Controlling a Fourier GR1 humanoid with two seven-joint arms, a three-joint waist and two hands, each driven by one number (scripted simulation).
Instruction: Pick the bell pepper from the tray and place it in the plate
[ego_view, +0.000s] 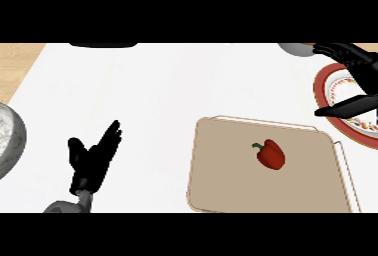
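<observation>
Fingers (347, 56) of the right hand (359, 75) are spreading apart, holding nothing, over the plate (328, 82), so it should be swinging toward the bell pepper (271, 154) lying in the tray (221, 170) on the desk (148, 90).

Open white counter (162, 90) lies between the left hand (92, 160) and the tray (221, 190) to its right, where the bell pepper (271, 154) lies uncovered, while the right hand (354, 75) hangs over the plate (325, 85), covering part of it.
</observation>
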